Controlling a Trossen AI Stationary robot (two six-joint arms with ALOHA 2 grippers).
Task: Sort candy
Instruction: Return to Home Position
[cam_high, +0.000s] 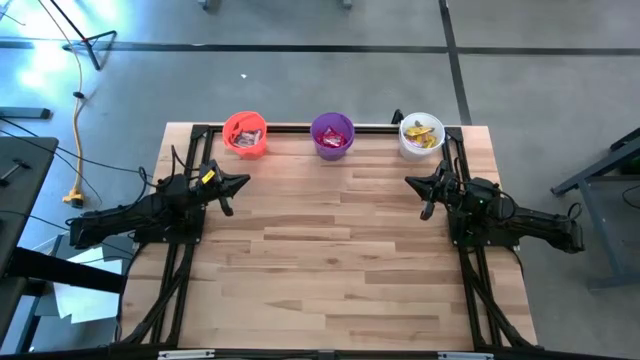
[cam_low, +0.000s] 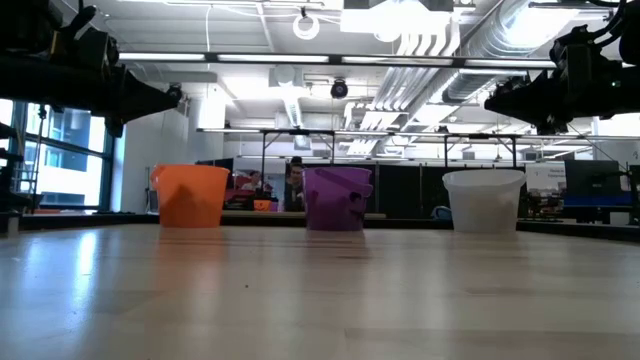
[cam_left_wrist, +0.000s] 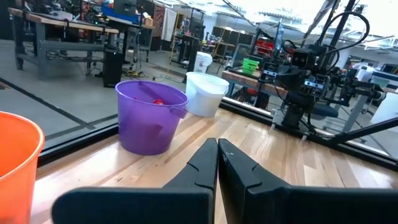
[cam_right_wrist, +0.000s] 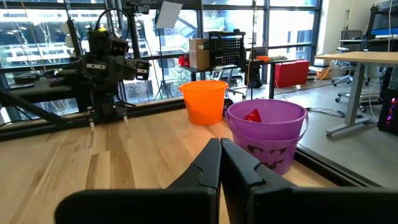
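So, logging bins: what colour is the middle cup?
Middle cup is purple; clearest in the high view.

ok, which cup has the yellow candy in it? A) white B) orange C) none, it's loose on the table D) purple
A: the high view shows the yellow candy inside the white cup, rightmost of the three in the row; the left gripper and right gripper wait back from the cups, jaws shut.

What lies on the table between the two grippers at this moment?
Nothing: the high view shows only bare tabletop between the left gripper and the right gripper, both with fingers shut.
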